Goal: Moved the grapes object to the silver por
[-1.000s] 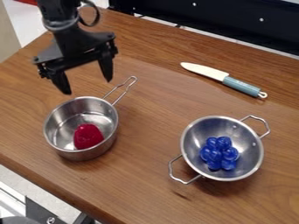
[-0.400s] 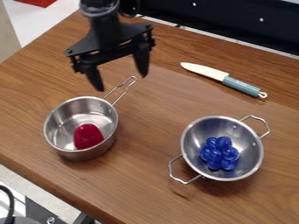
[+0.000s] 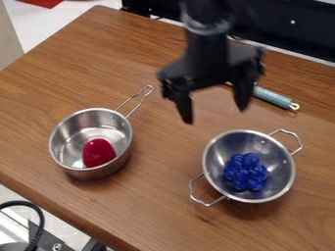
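Grapes (image 3: 246,171) sit in the two-handled bowl (image 3: 278,164), jaws released and empty; the whole transfer to the pot (image 3: 64,133) near the lower-left edge of the bench (image 3: 157,196) seems undone.

Arm (image 3: 209,46) cut off up top, blurred right down through the jaws, hiding most of the knife (image 3: 274,97) blade!

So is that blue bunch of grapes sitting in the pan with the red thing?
No, the grapes lie in the two-handled bowl.
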